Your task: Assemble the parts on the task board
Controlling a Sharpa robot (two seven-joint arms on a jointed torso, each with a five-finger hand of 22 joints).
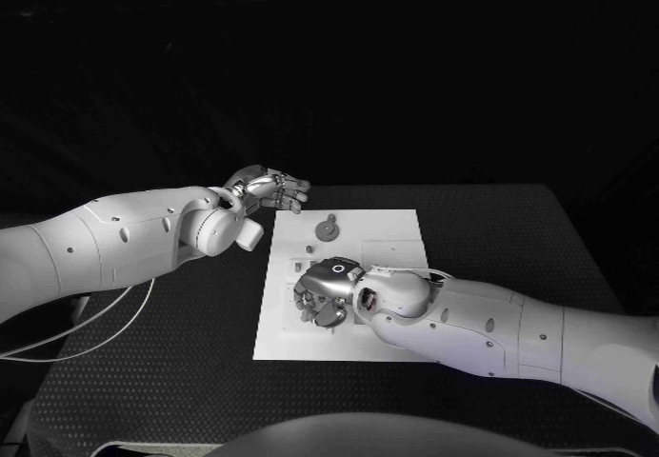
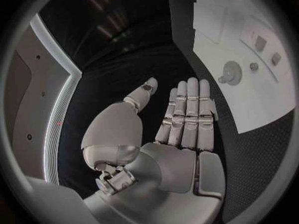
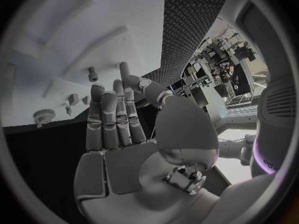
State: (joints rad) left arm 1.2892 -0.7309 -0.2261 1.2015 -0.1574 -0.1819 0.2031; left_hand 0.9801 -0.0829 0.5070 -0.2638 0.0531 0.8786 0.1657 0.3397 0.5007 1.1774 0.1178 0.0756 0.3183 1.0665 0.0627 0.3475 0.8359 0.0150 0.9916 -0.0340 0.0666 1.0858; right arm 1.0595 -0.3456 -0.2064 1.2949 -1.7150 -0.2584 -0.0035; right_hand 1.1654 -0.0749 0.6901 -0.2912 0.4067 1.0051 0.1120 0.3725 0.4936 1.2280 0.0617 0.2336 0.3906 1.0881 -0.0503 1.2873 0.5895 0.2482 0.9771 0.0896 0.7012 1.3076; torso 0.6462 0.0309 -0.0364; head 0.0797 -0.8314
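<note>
The white task board [image 1: 370, 238] lies in the middle of the black table. A grey round part with a short stem [image 1: 327, 228] sits on its far half, and it also shows in the left wrist view [image 2: 231, 74]. My left hand [image 1: 268, 188] hovers just off the board's far left corner, fingers straight and together [image 2: 187, 114], holding nothing. My right hand [image 1: 326, 290] is low over the left middle of the board, fingers curled towards the thumb, and I see nothing in its grasp. A small peg [image 3: 93, 74] and a toothed round part [image 3: 45, 115] stand on the board beyond its fingertips.
Small square pieces [image 2: 260, 44] and a stud [image 2: 254, 66] sit in the board near the round part. Black textured table [image 1: 165, 362] surrounds the board. White cables [image 1: 83, 333] trail from my left arm at the table's left edge.
</note>
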